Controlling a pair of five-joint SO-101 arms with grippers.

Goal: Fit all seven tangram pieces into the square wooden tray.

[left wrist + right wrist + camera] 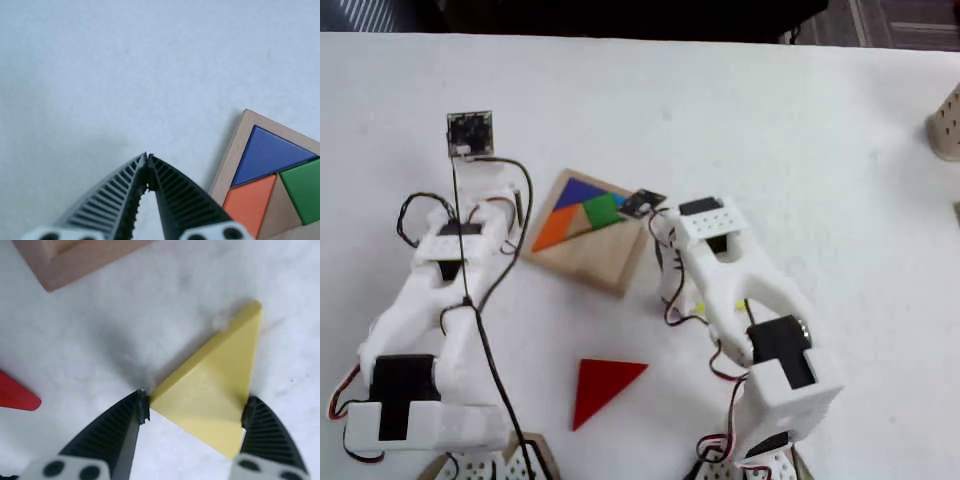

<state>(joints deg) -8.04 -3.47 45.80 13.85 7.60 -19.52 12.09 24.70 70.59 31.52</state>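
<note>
The worktop (770, 120) is white and matt, with a faint mottled texture. The square wooden tray (582, 262) is pale bare wood with a dull finish and a smooth rim. The blue triangle (267, 155), orange piece (247, 200) and green piece (305, 187) have flat, matt coloured faces. The yellow triangle (215, 390) looks smooth and dull, and the red triangle (600, 385) is equally matt. The left end effector (148, 160) and right end effector (195, 407) are ribbed black plastic. The left arm (430, 300) and right arm (750, 290) have white matt plastic shells.
</note>
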